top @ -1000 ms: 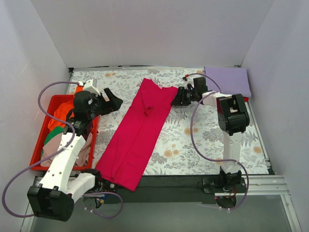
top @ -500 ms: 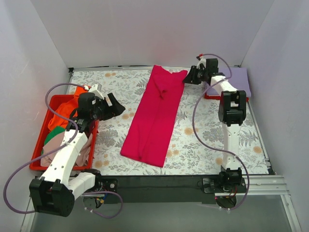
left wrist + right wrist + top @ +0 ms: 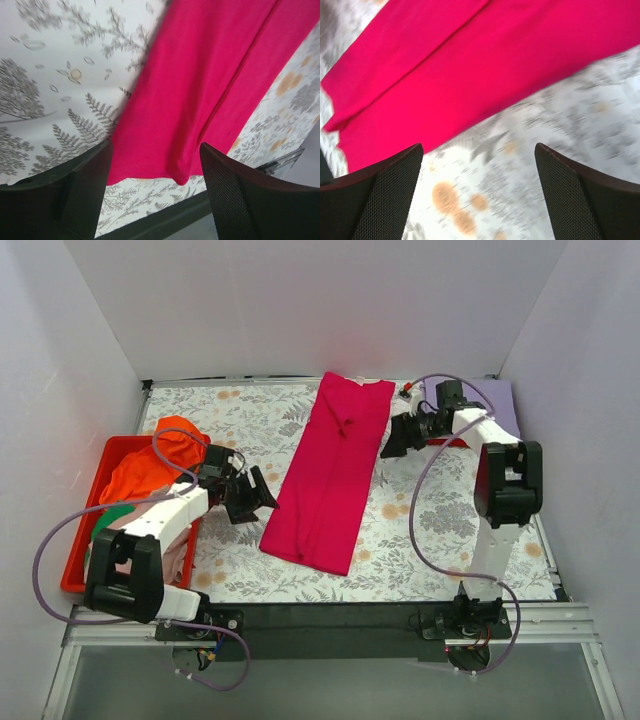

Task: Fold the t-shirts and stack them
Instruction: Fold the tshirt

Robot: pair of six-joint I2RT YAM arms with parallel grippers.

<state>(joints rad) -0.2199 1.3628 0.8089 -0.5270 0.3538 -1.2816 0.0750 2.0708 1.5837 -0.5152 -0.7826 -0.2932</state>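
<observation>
By the table's (image 3: 430,530) left edge, a tray (image 3: 76,550) holds an orange shirt (image 3: 150,462). The left gripper (image 3: 262,498) gapes empty beside the red shirt (image 3: 330,475), which lies flat mid-table. The right gripper (image 3: 390,440) gapes empty too. A lavender shirt (image 3: 503,398) fills the far right corner.

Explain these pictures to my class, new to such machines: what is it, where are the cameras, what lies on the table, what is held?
Two white robot arms, the left arm and the right arm, are bolted at the table's near edge. One picture looks down from above; the other two come from a camera on each wrist. On the flowered table lies a long crimson t-shirt; a lavender t-shirt sits far right, and a red tray holds more shirts. Both arms' jaws stand open, holding nothing.
</observation>
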